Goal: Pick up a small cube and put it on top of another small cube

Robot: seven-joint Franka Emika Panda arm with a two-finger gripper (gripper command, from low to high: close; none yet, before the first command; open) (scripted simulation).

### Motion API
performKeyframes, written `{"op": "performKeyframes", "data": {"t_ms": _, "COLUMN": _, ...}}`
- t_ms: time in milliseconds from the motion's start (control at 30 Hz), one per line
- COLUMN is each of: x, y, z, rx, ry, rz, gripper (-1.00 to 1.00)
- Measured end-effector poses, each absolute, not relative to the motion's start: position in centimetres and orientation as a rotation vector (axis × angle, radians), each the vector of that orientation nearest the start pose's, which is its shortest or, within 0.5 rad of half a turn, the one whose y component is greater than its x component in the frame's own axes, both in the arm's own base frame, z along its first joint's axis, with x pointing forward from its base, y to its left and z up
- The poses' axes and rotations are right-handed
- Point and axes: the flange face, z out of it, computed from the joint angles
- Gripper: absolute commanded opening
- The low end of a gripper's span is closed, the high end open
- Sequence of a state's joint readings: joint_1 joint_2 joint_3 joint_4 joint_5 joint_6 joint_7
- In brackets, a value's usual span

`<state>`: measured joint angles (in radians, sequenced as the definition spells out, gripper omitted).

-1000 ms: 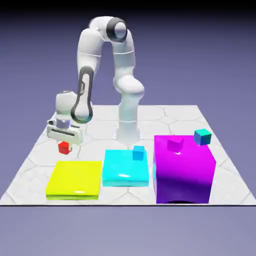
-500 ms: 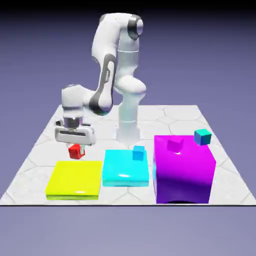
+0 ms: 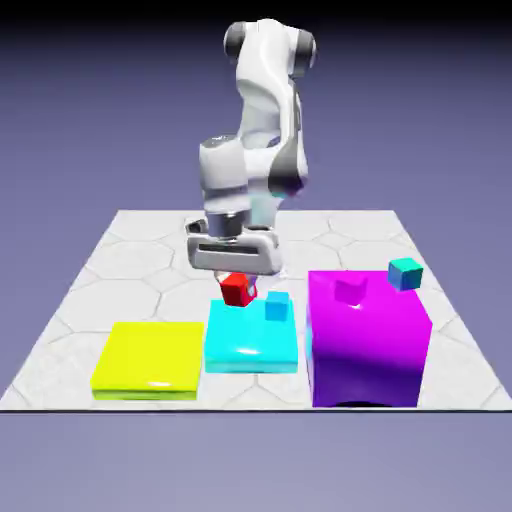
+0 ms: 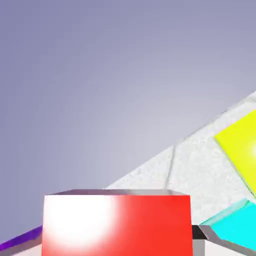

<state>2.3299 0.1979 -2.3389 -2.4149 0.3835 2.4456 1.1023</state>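
Red cube point(image 3: 236, 290) — gripped in my claw point(image 3: 238, 288), jaws closed to its width, held aloft by the cyan block point(image 3: 251, 348), I judge to carry it clear of obstacles. Finish: plain red, sharp-edged, one face glaring white in the hand view. Teal cube point(image 3: 405, 274) — by the magenta block's point(image 3: 364, 330) far corner at the exterior view's right, bluer-sided, awaiting its load.

Four small cubes point(image 3: 236, 290), three blocks point(image 3: 150, 360), one arm point(image 3: 224, 175)
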Motion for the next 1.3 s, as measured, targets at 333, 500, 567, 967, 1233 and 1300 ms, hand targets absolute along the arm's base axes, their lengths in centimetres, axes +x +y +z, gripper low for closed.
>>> {"op": "performKeyframes", "data": {"t_ms": 333, "x": 47.6, "y": 15.3, "z": 42.7, "rx": -2.249, "ry": 2.010, "rz": -0.122, "gripper": -1.00}}
{"op": "performKeyframes", "data": {"t_ms": 500, "x": 45.0, "y": 22.9, "z": 44.5, "rx": -2.237, "ry": 2.097, "rz": -0.162, "gripper": -1.00}}
{"op": "performKeyframes", "data": {"t_ms": 567, "x": 43.5, "y": 25.8, "z": 45.0, "rx": -2.228, "ry": 2.134, "rz": -0.188, "gripper": -1.00}}
{"op": "performKeyframes", "data": {"t_ms": 967, "x": 37.6, "y": 33.9, "z": 45.3, "rx": -2.179, "ry": 2.242, "rz": -0.294, "gripper": -1.00}}
{"op": "performKeyframes", "data": {"t_ms": 1233, "x": 38.3, "y": 33.6, "z": 41.1, "rx": -2.182, "ry": 2.241, "rz": -0.296, "gripper": -1.00}}
{"op": "performKeyframes", "data": {"t_ms": 1300, "x": 38.8, "y": 33.2, "z": 39.6, "rx": -2.183, "ry": 2.242, "rz": -0.298, "gripper": -1.00}}
